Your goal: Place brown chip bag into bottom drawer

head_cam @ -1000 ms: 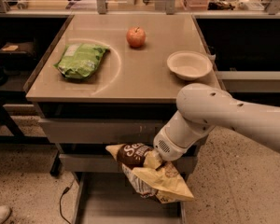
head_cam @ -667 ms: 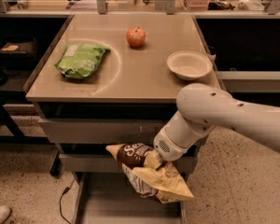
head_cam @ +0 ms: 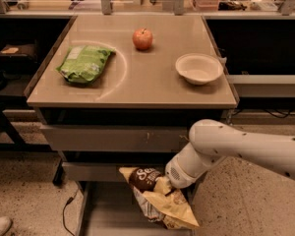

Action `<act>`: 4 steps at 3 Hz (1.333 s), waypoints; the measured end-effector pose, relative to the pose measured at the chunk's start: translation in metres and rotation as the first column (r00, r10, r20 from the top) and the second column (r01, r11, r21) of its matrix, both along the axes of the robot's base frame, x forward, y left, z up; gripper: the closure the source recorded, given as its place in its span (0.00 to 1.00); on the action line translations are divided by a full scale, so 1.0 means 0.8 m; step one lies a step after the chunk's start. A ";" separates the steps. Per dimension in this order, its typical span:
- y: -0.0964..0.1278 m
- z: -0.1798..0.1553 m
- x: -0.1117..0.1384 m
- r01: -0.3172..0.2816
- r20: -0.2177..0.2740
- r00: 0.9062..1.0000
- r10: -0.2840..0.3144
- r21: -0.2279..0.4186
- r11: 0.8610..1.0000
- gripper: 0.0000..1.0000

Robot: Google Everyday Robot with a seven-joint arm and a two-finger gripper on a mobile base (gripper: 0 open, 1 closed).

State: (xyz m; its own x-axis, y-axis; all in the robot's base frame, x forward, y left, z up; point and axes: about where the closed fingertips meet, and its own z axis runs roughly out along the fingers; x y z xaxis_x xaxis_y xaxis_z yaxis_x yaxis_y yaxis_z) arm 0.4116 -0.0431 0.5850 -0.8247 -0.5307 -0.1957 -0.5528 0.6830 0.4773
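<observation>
Brown chip bag [head_cam: 156, 201] hangs pinched in the hand [head_cam: 165, 185] above bottom drawer [head_cam: 106, 216].

Warm dim light from above; claw [head_cam: 166, 185] gripping brown chip bag [head_cam: 160, 209] low, shadowed.

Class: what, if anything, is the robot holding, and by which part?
The gripper, below the table front, holds the brown chip bag near its upper middle; its pale yellow end hangs over the bottom drawer.
</observation>
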 end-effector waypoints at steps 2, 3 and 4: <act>-0.002 -0.060 0.002 0.051 -0.030 0.998 -0.050 0.040 0.998 1.00; 0.001 -0.071 0.000 0.059 -0.039 0.998 -0.056 0.067 0.996 1.00; 0.010 -0.131 -0.004 0.111 -0.085 0.991 -0.105 0.080 0.991 1.00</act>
